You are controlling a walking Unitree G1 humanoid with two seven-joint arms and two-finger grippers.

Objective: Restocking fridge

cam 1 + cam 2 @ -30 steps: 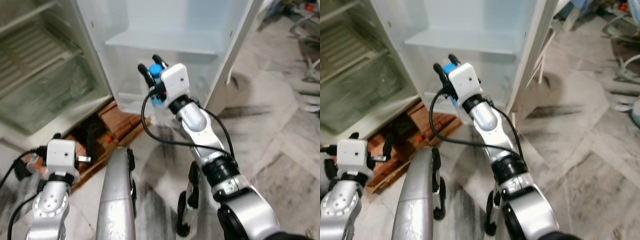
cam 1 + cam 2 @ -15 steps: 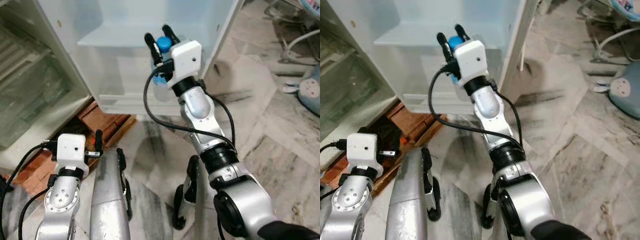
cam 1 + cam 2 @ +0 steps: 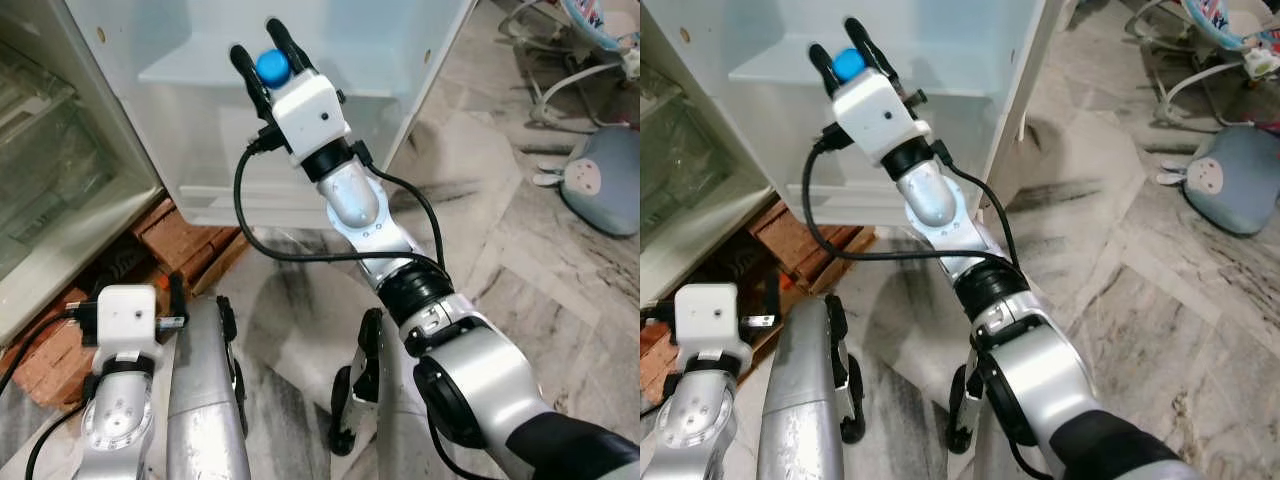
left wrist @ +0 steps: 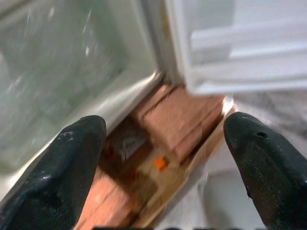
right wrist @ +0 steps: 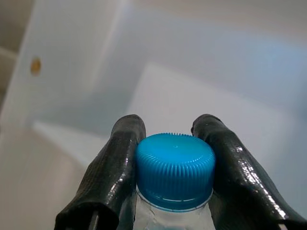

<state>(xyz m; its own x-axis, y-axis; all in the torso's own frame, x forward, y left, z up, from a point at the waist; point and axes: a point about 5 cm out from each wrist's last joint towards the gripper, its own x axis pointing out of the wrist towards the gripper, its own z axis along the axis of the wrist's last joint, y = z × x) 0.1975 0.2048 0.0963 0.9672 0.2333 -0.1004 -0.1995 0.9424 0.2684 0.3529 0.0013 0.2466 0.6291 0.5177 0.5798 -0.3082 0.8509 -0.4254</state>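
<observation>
My right gripper [image 3: 262,50] is raised in front of the open fridge door [image 3: 200,130], shut on a clear water bottle with a blue cap [image 3: 271,67]. In the right wrist view both black fingers [image 5: 110,172] press the neck just under the blue cap [image 5: 175,168], with the white door shelf [image 5: 182,100] behind it. The door shelf [image 3: 200,72] lies level with the cap. My left gripper [image 4: 163,158] hangs low by the fridge base, open and empty, over the bricks [image 4: 177,120] under the fridge.
The fridge's main compartment [image 3: 50,190] stands open at the left with a glass drawer. Red bricks [image 3: 175,245] prop the fridge. A grey plush toy [image 3: 600,190] and a baby bouncer frame [image 3: 570,40] lie on the marble floor at the right.
The right gripper has lifted the bottle higher and to the left, up to the door shelf. The camera has shifted, showing more floor at the right.
</observation>
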